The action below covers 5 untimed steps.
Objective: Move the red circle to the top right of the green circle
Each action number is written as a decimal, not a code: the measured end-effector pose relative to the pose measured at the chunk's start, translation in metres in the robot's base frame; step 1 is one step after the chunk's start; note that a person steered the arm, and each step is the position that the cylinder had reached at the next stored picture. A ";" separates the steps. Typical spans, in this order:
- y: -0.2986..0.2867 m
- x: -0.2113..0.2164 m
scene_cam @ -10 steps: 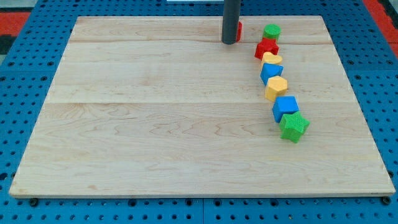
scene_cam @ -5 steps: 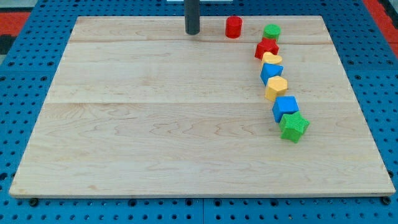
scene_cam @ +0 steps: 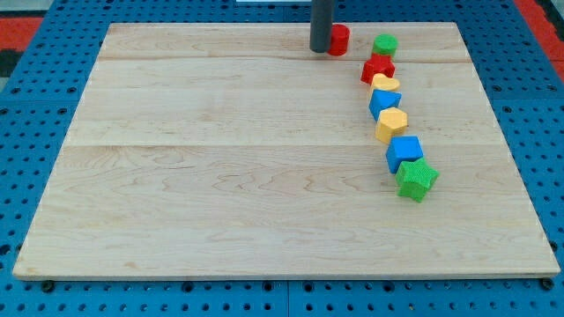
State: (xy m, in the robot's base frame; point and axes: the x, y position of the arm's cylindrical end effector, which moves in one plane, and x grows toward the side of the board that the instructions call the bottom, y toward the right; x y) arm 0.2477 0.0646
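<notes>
The red circle [scene_cam: 339,40] stands near the top edge of the wooden board [scene_cam: 220,158], right of centre. The green circle [scene_cam: 384,45] stands a short way to its right. My tip [scene_cam: 321,49] is on the board just left of the red circle, touching or nearly touching its left side; the rod hides part of that side. The rod rises out of the view's top.
Below the green circle a chain of blocks runs down and to the right: a red star [scene_cam: 378,68], a yellow block [scene_cam: 385,84], a blue block [scene_cam: 384,102], a yellow hexagon [scene_cam: 392,124], a blue block [scene_cam: 404,152], a green star [scene_cam: 416,179].
My tip swung from beside the red circle out to the left, then came back right against the circle's left side. The red circle has shifted slightly right.
</notes>
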 end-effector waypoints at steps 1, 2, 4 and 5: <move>0.045 -0.023; 0.026 -0.025; 0.018 -0.055; 0.092 -0.056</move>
